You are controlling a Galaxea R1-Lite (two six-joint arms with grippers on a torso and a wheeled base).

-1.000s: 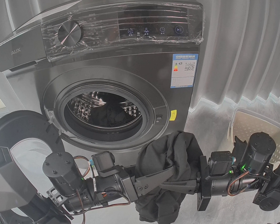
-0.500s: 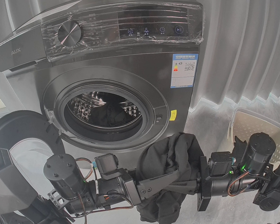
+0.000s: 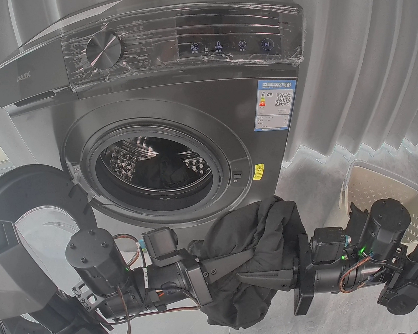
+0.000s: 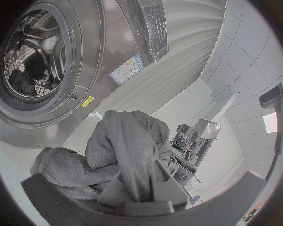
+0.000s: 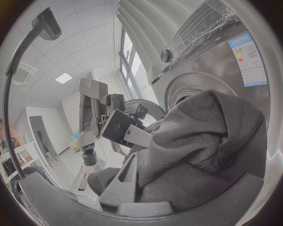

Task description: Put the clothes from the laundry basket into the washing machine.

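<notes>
**Garment held by both tools, below the drum mouth**

The dark garment (image 3: 257, 238) hangs bunched in the air between the two arms. It is in front of the washing machine (image 3: 173, 100) and lower than the rim of its opening. The left tool (image 3: 242, 260) meets it from the robot's left and the right tool (image 3: 251, 277) from the right. Each shows one finger laid across the front of the cloth with fabric packed behind it, so we read both as narrow and clamped on the garment. Both wrist views agree, with cloth heaped over the near finger.

The door (image 3: 26, 202) stands swung open to the left. The drum mouth (image 3: 155, 167) is unobstructed, and dark clothing (image 3: 163, 172) lies inside the drum. The laundry basket (image 3: 384, 187) sits low on the right, behind the right arm.

Key relation: the drum mouth lies up, forward and toward the robot's left of the garment, so the left arm is the nearer one. The garment's long axis runs roughly vertical, with a tail hanging below both tools.

We judge the load is mid-transfer. The lift must take that tail over the lower rim, or it may drag on the seal. One tool will likely have to let go before the other feeds the cloth in.
</notes>
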